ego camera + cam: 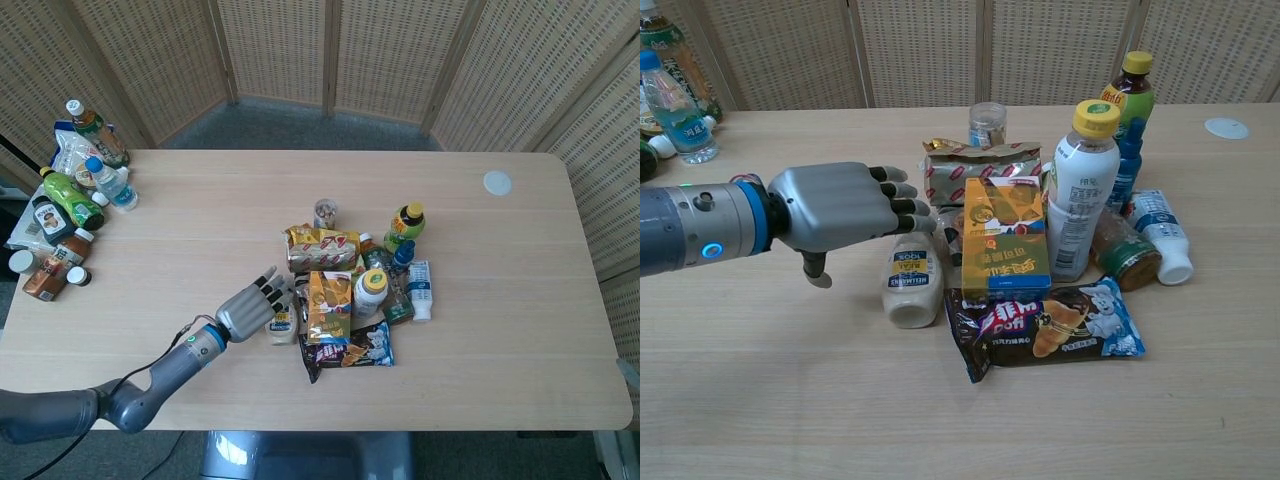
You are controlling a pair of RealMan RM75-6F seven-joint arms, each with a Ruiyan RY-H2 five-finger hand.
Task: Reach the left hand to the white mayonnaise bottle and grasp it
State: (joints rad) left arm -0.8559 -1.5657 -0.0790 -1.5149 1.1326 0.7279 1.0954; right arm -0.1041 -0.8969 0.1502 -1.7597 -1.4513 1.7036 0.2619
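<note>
A: Mid-table, front-left of the snack pile – that's where the white mayonnaise bottle (912,283) lies, on its side, base twd the robot, blue label up. In head view it's (283,320), partly under the hand.

B: And the left hand (845,205)?

A: Over the bottle's cap end, palm down, fingers (902,205) stretched out and spread, thumb hanging below. Holds nothing. Head view (250,303) shows the fingertips reaching past the bottle's top twd the red-gold snack bag (983,160).

B: Touching the bottle?

A: Can't tell from either view. Chest cam: hand covers the bottle's upper part; body & label show below it.

B: Right hand?

A: Just a bit of it seen, at head view's right edge.

B: What's just beside the bottle?

A: Orange box (1004,240) just to its right, touching or nearly. Dark pastry bag (1045,325) in front of the box. Yellow-cap white bottle (1077,190) upright behind-right, green tea bottle (1127,100) further back, small glass jar (987,124) behind the snack bag.

B: Elsewhere?

A: Cluster of bottles (70,200) at the table's far-left edge, well apart. White round lid (497,182) near the far-right corner.
</note>
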